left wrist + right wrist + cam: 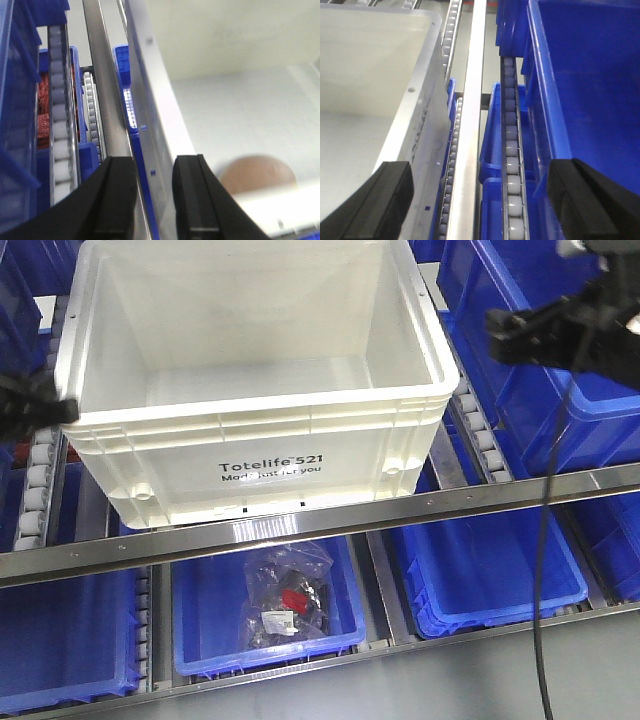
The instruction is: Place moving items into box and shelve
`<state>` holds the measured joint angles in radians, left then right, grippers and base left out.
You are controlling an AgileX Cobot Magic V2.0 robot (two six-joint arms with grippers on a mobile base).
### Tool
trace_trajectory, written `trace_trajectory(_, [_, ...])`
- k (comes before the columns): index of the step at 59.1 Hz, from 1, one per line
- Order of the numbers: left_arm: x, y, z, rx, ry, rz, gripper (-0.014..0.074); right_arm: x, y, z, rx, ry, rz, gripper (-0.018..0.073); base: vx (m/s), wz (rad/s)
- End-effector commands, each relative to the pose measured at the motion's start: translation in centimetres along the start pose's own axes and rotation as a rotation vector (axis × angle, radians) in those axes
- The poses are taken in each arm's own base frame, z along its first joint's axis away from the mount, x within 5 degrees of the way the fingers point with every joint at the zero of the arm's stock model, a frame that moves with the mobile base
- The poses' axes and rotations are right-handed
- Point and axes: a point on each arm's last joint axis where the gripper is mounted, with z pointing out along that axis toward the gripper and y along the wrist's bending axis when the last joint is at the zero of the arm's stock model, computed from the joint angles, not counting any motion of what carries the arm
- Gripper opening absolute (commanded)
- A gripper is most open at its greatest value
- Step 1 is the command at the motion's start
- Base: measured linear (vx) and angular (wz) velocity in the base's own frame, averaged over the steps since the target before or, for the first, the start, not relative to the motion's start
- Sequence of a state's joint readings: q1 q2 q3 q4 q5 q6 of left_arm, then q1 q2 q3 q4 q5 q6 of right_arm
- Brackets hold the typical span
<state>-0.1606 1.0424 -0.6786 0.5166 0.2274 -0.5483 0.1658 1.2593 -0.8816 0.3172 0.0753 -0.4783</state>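
Note:
The white box (270, 455), printed "Totelife 521", stands on the shelf's roller tracks behind the metal rail (330, 515). My left gripper (35, 405) is at its left rim. In the left wrist view the left gripper (154, 165) is open by a narrow gap, and the box's left wall (150, 115) shows beyond that gap. A blurred brown round shape (257, 175) lies inside the box. My right gripper (535, 335) hangs to the right of the box over a blue bin. It (480, 175) is wide open and empty, with the box's right wall (415, 125) by its left finger.
Blue bins (560, 370) flank the box on the same level and fill the lower shelf (480, 570). One lower bin holds a clear bag of dark and red parts (285, 600). Roller tracks (512, 150) run beside the box. Red contents (45, 110) show in a bin on the left.

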Motion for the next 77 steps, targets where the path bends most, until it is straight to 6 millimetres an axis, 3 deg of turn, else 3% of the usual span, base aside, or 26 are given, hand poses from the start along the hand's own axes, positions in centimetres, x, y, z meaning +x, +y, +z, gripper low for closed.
trace_trajectory(1, [-0.1, -0.1, -2.7, 0.048, -0.138, -0.007, 0.0328, -1.3, -0.5, -3.2, 0.06, -0.155, -0.013, 0.0591, 0.0, 0.0])
trace_trajectory(16, [3.9, 0.9, -8.7, 0.037, -0.274, -0.035, 0.0328, 1.7, 0.2, -9.6, 0.069, -0.234, 0.01, 0.0591, 0.0, 0.0])
trace_trajectory(31, [6.8, 1.6, -11.3, 0.012, -0.352, -0.044, 0.0328, 6.4, 1.1, -14.3, 0.082, -0.313, 0.014, 0.0591, 0.0, 0.0])
trace_trajectory(41, [6.9, 1.3, -10.9, 0.035, -0.37, -0.01, 0.0328, 8.5, 1.1, -14.5, 0.117, -0.345, 0.009, 0.0591, 0.0, 0.0])
trace_trajectory(77, [7.1, 0.8, -9.8, 0.082, -0.364, -0.049, 0.0328, 8.2, 0.9, -14.7, 0.145, -0.395, 0.033, 0.0591, 0.0, 0.0])
